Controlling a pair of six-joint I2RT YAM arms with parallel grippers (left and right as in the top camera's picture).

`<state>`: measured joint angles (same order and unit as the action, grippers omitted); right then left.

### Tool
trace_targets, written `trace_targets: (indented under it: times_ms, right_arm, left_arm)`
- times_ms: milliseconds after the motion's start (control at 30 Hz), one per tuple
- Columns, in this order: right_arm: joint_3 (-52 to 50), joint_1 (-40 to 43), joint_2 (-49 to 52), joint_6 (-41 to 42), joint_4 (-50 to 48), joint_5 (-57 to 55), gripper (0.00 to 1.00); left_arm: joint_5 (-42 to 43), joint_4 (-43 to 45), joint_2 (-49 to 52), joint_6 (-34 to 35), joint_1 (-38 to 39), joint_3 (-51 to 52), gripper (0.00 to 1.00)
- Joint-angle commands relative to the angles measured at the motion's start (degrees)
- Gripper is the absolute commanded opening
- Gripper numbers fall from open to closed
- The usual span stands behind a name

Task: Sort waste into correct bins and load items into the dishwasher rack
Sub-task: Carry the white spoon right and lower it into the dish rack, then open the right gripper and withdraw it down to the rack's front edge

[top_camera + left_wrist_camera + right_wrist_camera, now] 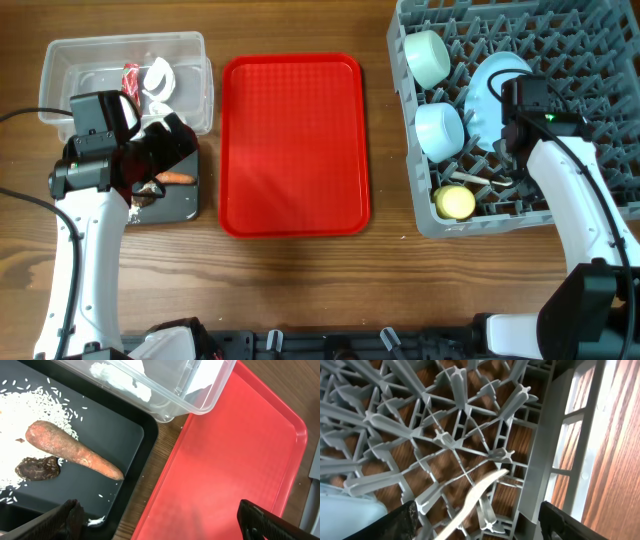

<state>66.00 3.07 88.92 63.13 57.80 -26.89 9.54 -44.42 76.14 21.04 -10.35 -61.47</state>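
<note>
The clear bin point(125, 75) at the back left holds the red wrapper point(130, 78) and crumpled white paper point(158, 78). The black bin point(130, 435) in front of it holds the carrot point(75, 452), rice crumbs point(30, 415) and the dark brown lump point(37, 467). My left gripper point(165, 525) hangs open and empty over the black bin's right edge point(165, 150). The dishwasher rack point(420, 215) holds two bowls point(428, 57) point(440, 130), the plate point(490, 90), the yellow cup point(457, 203) and the white spoon point(480, 487). My right gripper point(480, 525) is open above the spoon, inside the rack point(510, 150).
The flat red tray point(293, 145) lies between the bins and the rack, its left edge close to the black bin point(225, 460). The rack's upright pegs point(445, 440) and side wall point(545, 460) surround my right gripper. Bare wooden table lies in front.
</note>
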Motion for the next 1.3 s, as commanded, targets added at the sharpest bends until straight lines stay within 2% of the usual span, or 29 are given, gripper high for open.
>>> trace_targets:
  times_ms: [0, 133, 200, 400, 433, 600, 833, 933, 1100, 1267]
  right_arm:
    - [1.5, 0.2, -5.8, -6.1, 0.9, 2.8, 0.8]
    - [3.0, 0.2, -15.4, -12.7, 3.2, 6.0, 0.79]
    - [3.1, 0.2, -20.5, -17.3, 3.5, 8.1, 0.82]
    - [3.1, 0.2, -38.5, -40.0, 3.1, 25.8, 0.95]
    - [3.1, 0.2, -41.3, -42.3, 3.1, 29.0, 1.0]
    - [3.1, 0.2, -52.8, -41.8, 3.6, 38.2, 1.0]
    - [3.0, 0.2, -59.7, -42.7, 4.8, 31.4, 1.0]
    - [2.6, 0.2, -59.7, -46.8, 3.9, 29.9, 1.0]
    - [-1.0, 0.2, -59.6, -51.5, -2.2, 29.4, 1.0]
    - [-12.5, 0.1, -60.2, -52.0, -16.9, 30.1, 1.0]
  left_arm:
    - [0.7, 0.0, 0.2, -1.1, 0.0, -0.6, 1.0]
    - [0.7, 0.0, 0.2, -1.1, 0.0, -0.6, 1.0]
    - [0.7, 0.0, 0.2, -1.1, 0.0, -0.6, 1.0]
    - [0.7, 0.0, 0.2, -1.1, 0.0, -0.6, 1.0]
    - [0.7, 0.0, 0.2, -1.1, 0.0, -0.6, 1.0]
    - [0.7, 0.0, 0.2, -1.1, 0.0, -0.6, 1.0]
    - [0.7, 0.0, 0.2, -1.1, 0.0, -0.6, 1.0]
    - [0.7, 0.0, 0.2, -1.1, 0.0, -0.6, 1.0]
    - [0.7, 0.0, 0.2, -1.1, 0.0, -0.6, 1.0]
    - [0.7, 0.0, 0.2, -1.1, 0.0, -0.6, 1.0]
